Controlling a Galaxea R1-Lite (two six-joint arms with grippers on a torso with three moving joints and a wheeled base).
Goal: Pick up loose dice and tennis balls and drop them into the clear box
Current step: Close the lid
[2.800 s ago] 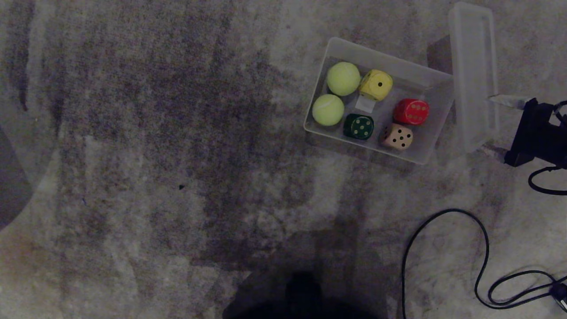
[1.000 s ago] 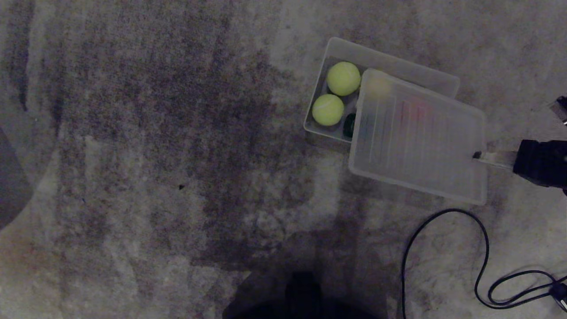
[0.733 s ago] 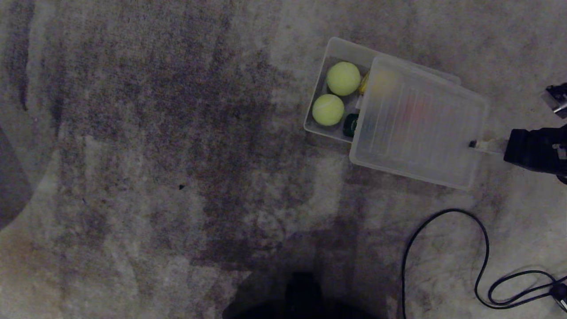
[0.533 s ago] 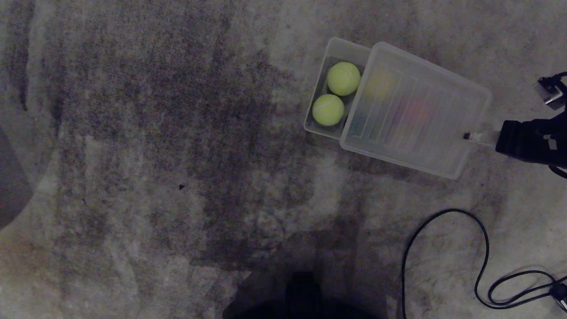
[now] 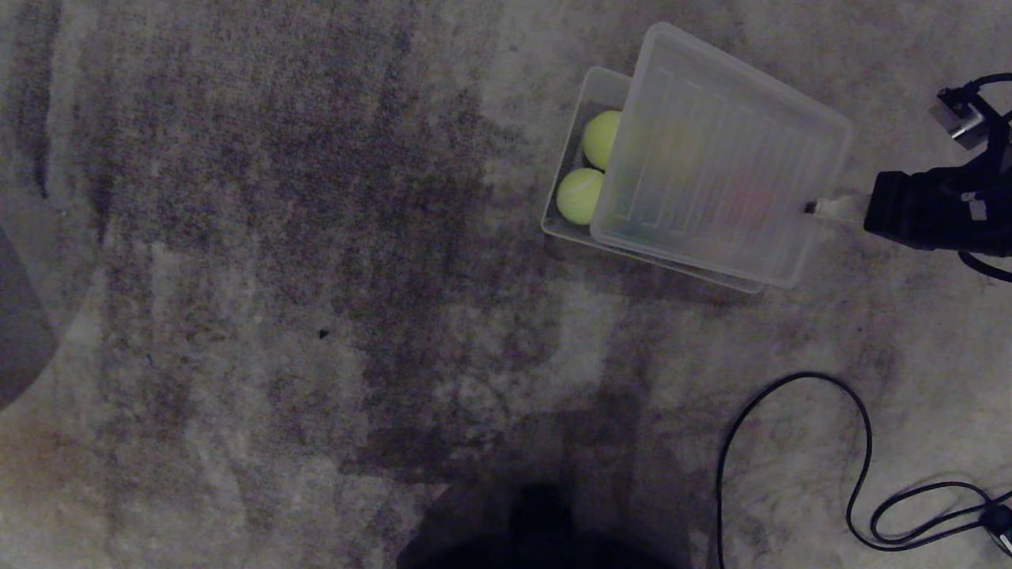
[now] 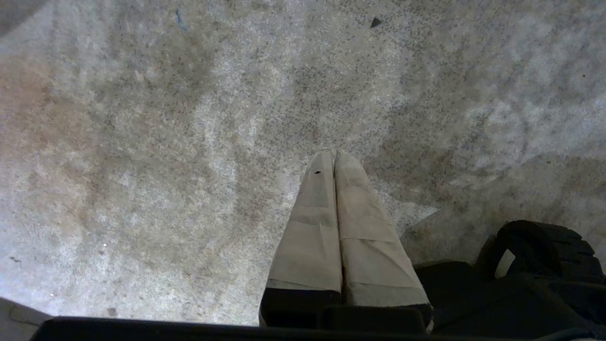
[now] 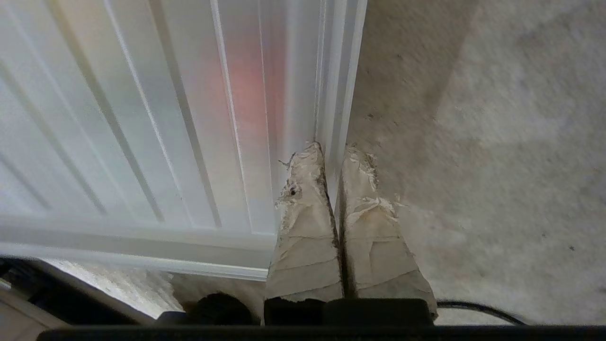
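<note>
The right gripper (image 7: 334,151) has two tapered, wedge-shaped fingers wrapped in pale beige tape, frayed and torn at the tips, with a small dark hole in one. They spring from a black base block. In the head view the right gripper (image 5: 814,208) ends a boxy black wrist carrying a small grey metal bracket and a looping black cable. The left gripper (image 6: 335,155) has matching taped fingers, smoother and creased, on black housing
</note>
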